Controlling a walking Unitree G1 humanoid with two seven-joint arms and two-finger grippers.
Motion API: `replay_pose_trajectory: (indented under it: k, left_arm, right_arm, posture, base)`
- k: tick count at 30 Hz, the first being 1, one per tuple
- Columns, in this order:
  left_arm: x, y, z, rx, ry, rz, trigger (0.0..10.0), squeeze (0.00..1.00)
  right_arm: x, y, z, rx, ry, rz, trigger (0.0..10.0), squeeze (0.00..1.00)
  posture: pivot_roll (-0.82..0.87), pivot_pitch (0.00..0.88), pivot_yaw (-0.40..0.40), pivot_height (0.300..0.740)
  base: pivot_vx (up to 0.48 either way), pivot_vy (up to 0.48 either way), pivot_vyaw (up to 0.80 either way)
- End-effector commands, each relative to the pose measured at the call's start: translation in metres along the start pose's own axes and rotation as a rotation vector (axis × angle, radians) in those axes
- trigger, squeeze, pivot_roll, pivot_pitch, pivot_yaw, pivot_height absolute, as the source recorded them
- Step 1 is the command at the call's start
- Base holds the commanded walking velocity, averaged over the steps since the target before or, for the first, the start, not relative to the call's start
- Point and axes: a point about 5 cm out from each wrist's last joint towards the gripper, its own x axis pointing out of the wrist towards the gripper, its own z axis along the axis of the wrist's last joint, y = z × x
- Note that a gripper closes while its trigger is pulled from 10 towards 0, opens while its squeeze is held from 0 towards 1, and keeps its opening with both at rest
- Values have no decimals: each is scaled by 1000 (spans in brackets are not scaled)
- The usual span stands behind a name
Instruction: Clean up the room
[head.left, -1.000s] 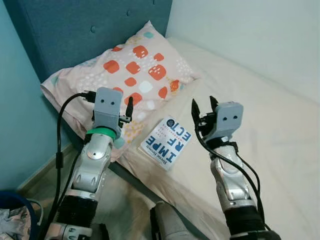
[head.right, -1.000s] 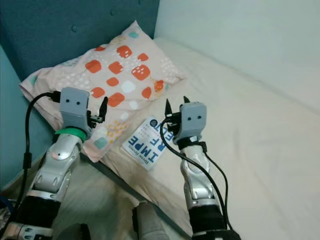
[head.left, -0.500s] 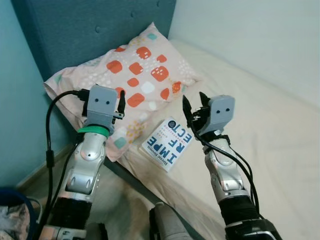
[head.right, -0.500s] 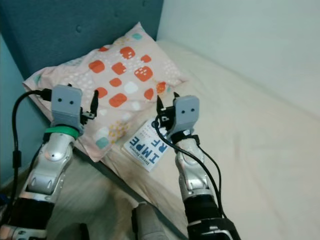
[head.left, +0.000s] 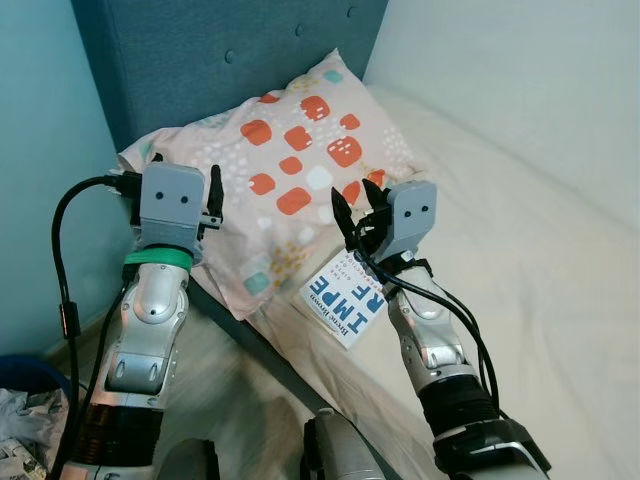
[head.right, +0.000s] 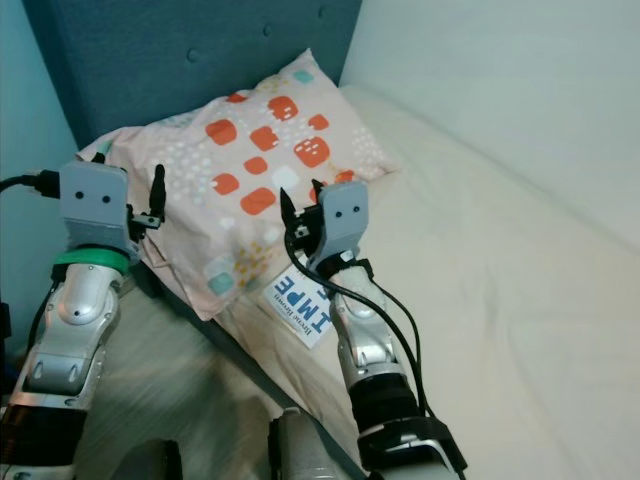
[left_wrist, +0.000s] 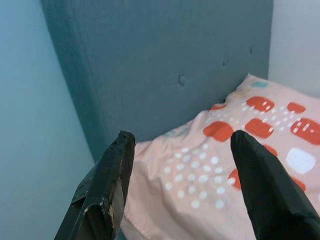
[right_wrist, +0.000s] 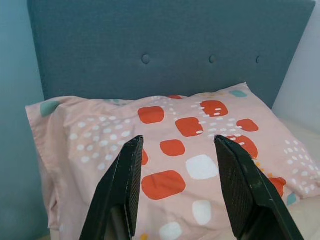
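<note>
White book (head.left: 345, 299), blue lettering, flat on bed (head.left: 540, 250) beside pillow (head.left: 290, 170); right gripper (head.left: 358, 212) above it, left gripper (head.left: 212, 185) apart, both jaws spread

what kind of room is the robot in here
Most likely a bedroom. A bed with a cream sheet stands against a padded blue headboard, a patterned pillow lies at its head, and a book rests on the sheet beside the pillow.
</note>
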Motion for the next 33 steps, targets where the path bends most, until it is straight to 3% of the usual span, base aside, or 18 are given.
replay_pose_trajectory:
  k: [1,8,17,33]
  left_arm:
    - [0,-7,1,17,-10,-31,10000,0]
    - [0,-2,9,48,-62,-9,10000,0]
    - [3,-5,9,18,-55,-2,10000,0]
    - [5,-8,7,13,-46,-17,10000,0]
  right_arm:
    - [-8,-9,-6,11,15,-34,10000,0]
    - [-2,-3,-2,30,-6,-5,10000,0]
    - [13,-8,10,11,-62,-59,10000,0]
    - [11,-14,6,-5,-51,-86,10000,0]
  posture:
    - [41,51,-79,654]
    - [52,49,-78,654]
    - [66,39,-83,659]
    - [56,27,-71,714]
  base:
    - [0,0,0]
    - [0,0,0]
    - [0,0,0]
    - [0,0,0]
